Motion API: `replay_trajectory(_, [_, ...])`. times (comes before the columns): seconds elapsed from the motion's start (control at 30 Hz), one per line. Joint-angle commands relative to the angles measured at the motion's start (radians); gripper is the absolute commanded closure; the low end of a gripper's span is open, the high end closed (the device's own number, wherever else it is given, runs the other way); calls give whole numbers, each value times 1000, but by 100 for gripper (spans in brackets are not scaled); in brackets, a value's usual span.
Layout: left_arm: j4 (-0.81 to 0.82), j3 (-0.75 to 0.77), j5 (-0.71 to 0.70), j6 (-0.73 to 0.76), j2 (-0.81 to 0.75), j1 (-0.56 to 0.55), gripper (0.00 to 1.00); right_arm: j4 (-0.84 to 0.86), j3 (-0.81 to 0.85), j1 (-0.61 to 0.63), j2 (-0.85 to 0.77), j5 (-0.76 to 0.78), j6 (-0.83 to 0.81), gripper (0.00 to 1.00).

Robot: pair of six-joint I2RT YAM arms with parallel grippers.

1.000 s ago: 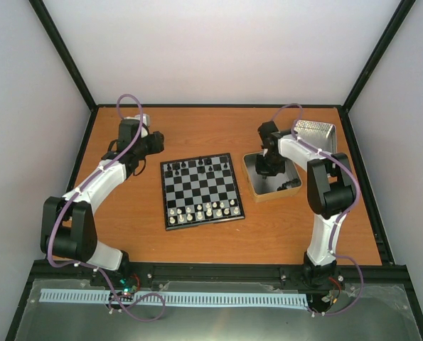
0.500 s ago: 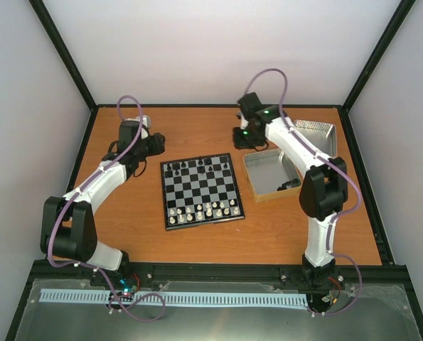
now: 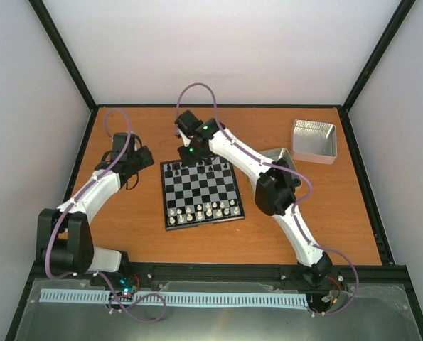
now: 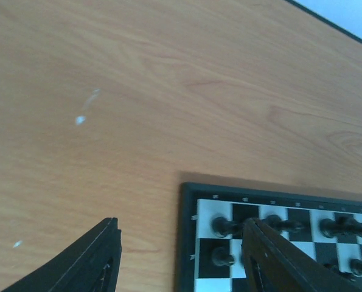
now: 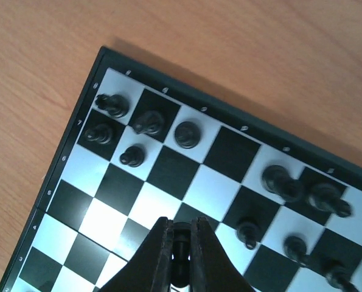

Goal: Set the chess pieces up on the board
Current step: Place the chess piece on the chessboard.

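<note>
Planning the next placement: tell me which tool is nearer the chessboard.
Right. The right tool hangs over the board near its far left corner, shut on a black piece. The left tool, open, sits just off the board's left edge.

The board (image 3: 201,192): small square, black and silvery-white checks, thin black border, flat on the tabletop (image 3: 161,135), slightly skewed. Black chess pieces (image 3: 197,169): tiny, standing on the two far rows, several squares there bare. One more black piece (image 5: 181,249) is pinched in the right gripper (image 5: 181,226) above the dark-and-light squares.
</note>
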Motion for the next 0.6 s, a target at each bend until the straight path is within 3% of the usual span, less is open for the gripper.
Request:
replay_trajectory(0.0, [-68,-25,-52,-55,-55,38,44,-41,56,23,48,18,-32,95])
replay_trajectory(0.57, [-55,-34,-27,-39,-54,41,44,-31,72,23,156,5,-34,92])
